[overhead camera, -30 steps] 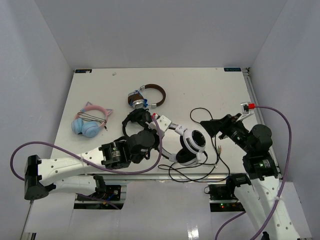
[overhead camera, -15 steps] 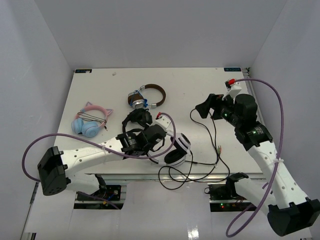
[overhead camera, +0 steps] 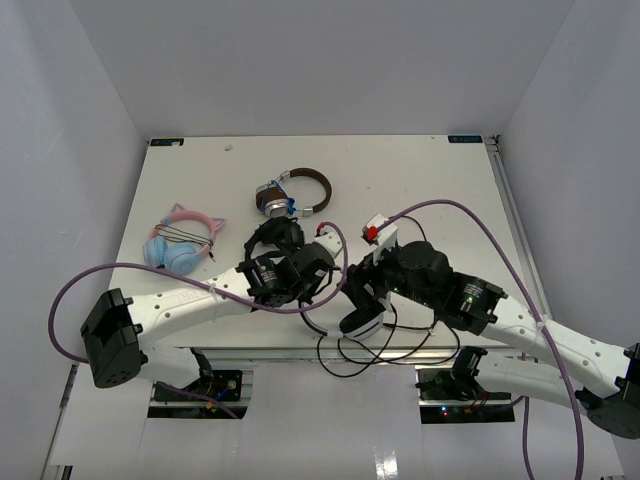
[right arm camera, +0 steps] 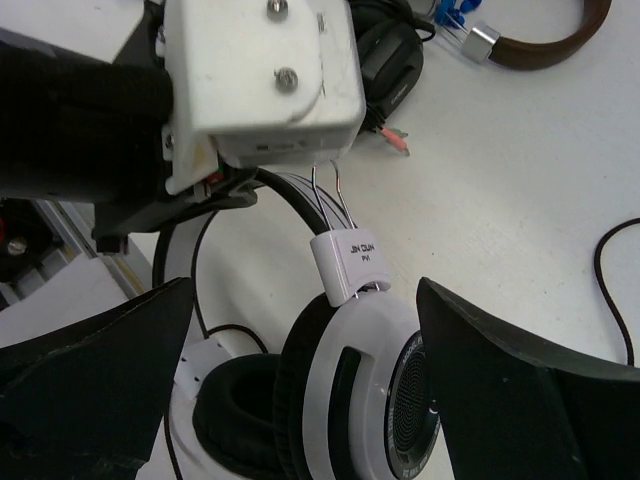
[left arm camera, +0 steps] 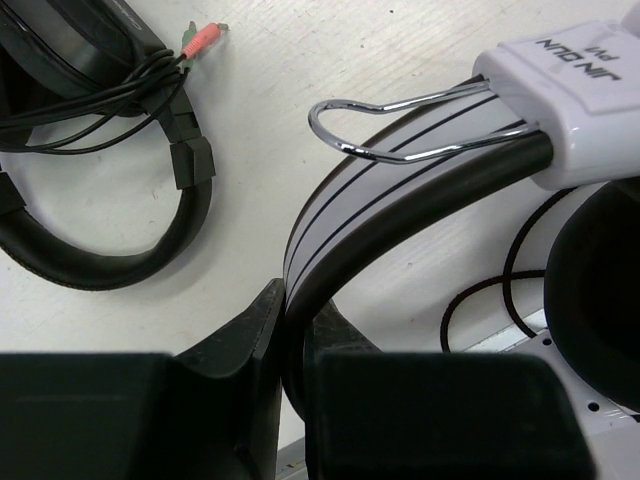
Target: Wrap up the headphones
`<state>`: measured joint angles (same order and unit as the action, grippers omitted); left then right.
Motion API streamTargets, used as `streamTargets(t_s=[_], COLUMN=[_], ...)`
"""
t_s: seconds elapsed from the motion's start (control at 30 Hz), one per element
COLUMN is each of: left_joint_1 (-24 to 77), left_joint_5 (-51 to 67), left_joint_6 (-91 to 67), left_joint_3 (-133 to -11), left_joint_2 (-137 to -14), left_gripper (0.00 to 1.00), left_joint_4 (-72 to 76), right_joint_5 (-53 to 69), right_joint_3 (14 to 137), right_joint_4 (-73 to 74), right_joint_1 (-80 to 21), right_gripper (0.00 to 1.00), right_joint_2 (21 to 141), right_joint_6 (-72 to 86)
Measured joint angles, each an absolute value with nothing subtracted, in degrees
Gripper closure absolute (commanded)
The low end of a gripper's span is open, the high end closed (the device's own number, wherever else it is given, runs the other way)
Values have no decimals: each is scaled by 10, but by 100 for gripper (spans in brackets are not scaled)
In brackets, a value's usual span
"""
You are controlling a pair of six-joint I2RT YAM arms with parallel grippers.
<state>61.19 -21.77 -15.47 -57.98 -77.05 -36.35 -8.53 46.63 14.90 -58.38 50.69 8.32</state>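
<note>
The white headphones with black ear pads hang at the table's front edge. My left gripper is shut on their white headband, just below the chrome slider wires. In the right wrist view the white ear cup and the black ear pad lie between the fingers of my right gripper, which is open and not touching them. My right gripper also shows in the top view. The thin black cable loops loose over the front edge.
All-black headphones lie just behind my left gripper and show in the left wrist view. Brown-banded silver headphones lie further back. Pink and blue cat-ear headphones lie at the left. The table's front rail is beneath the cups.
My right arm swung from the right side of the table to the centre front; its open jaws now straddle the ear cups. My left gripper kept its hold on the headband.
</note>
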Motion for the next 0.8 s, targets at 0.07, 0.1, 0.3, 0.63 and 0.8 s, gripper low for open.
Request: streamTargets(t_s=[0.07,0.1,0.3,0.63,0.8], left_joint_1=[612,612,612,612,612], left_joint_5=[-211,-207,-190,-176,-176], left_joint_6=[-158,-160,-166,-169,-170], left_joint_3=[-580,-580,-580,-590,-591], left_joint_2=[-766,-764,-757,-757,-757], left_gripper=[100,100,100,100,100], left_joint_4=[-369,-371,-382,-394,-410], right_joint_5=[-102,-111,-161,-264,-307], right_joint_3=[451,445,418,413,414], right_joint_4=[149,149,142,168,175], right_joint_1=[-599,-607,-636,-669,-691], right_gripper=[12,13,13,30,64], right_joint_2=[508,509,515,558,587], right_joint_6=[84,84,86,102,118])
